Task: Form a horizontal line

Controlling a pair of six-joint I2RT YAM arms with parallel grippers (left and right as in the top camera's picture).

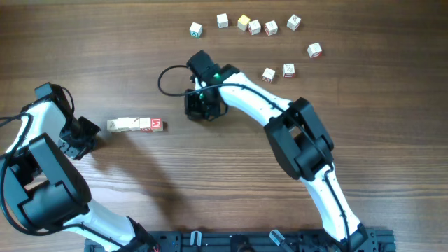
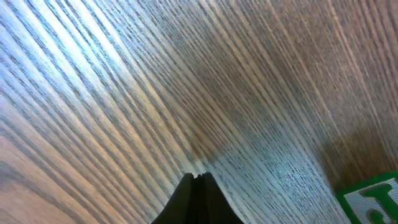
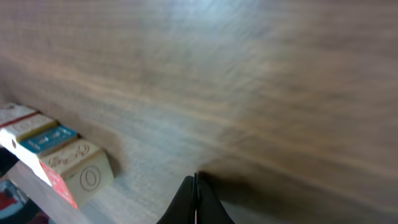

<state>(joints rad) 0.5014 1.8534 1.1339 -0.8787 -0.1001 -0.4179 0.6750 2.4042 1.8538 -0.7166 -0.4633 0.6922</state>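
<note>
A row of letter blocks is seen on the counter (image 1: 336, 105), with a hand on each side of it.

The horizontal line (image 1: 136, 124) is laid toward the left edge of the counter, about halfway between the far and near edges. A red M is shown on its right end. The left hand (image 1: 87, 134) is set just beside its left end, with its fingers (image 2: 186, 199) pressed together on nothing. The right hand (image 1: 203, 108) is held near the middle of the counter, apart from the row, and its fingers (image 3: 183, 205) are pressed together too. Loose blocks (image 1: 255, 27) are scattered by the far edge.
</note>
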